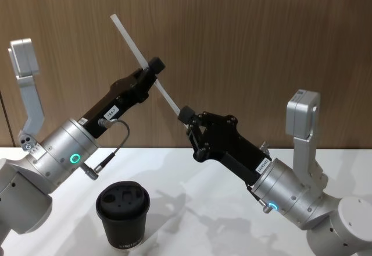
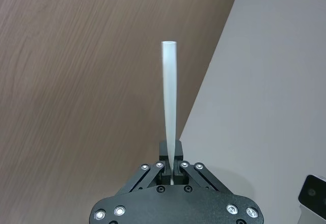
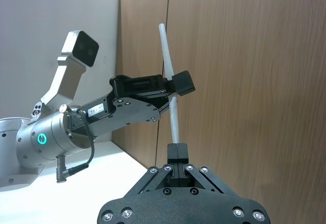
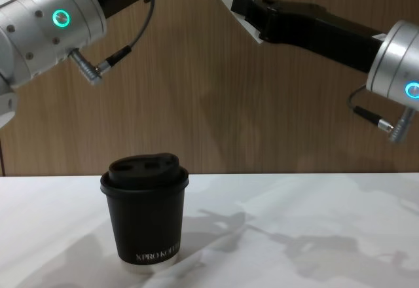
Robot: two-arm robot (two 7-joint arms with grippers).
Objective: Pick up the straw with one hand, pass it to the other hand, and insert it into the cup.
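White straw (image 1: 130,41), lower end inside right gripper (image 1: 185,116)

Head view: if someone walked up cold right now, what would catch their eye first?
The straw is held slanted in mid-air between both arms. The left gripper is clamped around its middle and the right gripper is clamped on its lower end. Below them, toward the robot's left, the black lidded cup stands upright on the white table, with no straw in it.
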